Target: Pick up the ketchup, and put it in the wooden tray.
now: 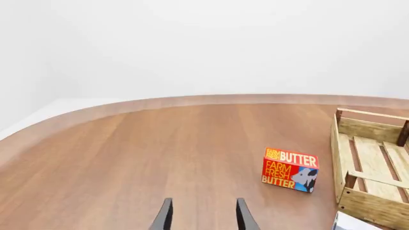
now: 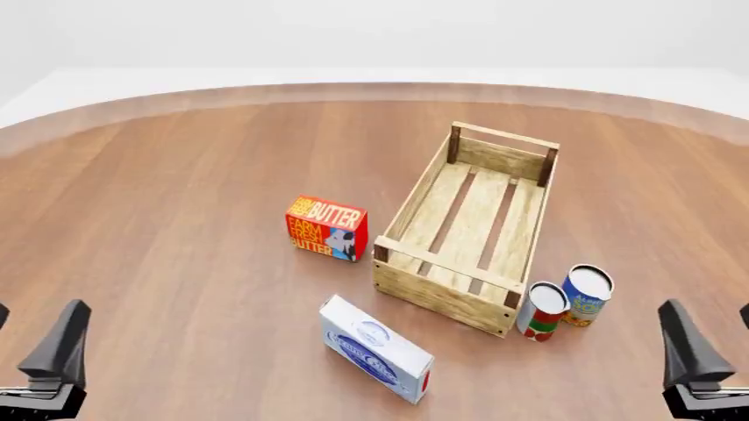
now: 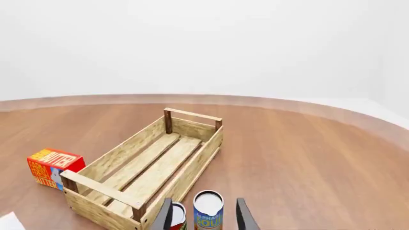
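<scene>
Black fingers of my left end effector (image 1: 203, 218) and right end effector (image 3: 203, 215) stand spread, holding nothing. Beside the wooden tray (image 2: 451, 294) stand a red-and-white can (image 2: 542, 309) and a blue can (image 2: 585, 296). The ketchup is the red-and-white can. It's a short, rigid can, best gripped gently mid-body.

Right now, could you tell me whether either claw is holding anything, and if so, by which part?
Nothing is held. The left claw is open over bare table, and the right claw is open above two cans.
</scene>
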`<state>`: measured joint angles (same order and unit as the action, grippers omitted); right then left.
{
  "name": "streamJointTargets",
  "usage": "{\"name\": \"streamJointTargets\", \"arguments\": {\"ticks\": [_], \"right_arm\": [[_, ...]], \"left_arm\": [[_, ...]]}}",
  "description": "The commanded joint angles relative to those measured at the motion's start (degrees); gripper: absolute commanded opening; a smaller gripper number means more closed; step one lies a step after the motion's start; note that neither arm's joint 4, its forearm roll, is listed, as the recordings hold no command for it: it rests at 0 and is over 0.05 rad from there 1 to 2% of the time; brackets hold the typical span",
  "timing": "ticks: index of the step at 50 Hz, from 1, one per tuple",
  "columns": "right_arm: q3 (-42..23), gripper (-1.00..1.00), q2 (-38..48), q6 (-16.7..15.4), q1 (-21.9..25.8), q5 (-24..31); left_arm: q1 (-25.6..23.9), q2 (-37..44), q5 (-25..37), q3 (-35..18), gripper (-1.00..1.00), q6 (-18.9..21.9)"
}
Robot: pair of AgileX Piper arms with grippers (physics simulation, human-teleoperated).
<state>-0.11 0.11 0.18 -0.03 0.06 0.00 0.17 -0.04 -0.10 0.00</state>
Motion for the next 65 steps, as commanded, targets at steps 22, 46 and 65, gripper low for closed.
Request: {"name": "streamJointTargets", "arguments": {"ticks": [22,46,65], "right_arm": [[-6.7,1.0,24.7,-3.8,8.0,-8.7],[-20.5,1.0,40.6,-2.8,28.8,3.5],[-28.3,1.0,55.1,-0.4,43.7,-1.2]], "left_arm": [[0.0,0.3,-0.1,-0.1,1.0,0.0],[0.0,0.3,-0.1,-0.1,1.0,0.0],[0.0,0.3,-0.1,-0.1,1.0,0.0]]}}
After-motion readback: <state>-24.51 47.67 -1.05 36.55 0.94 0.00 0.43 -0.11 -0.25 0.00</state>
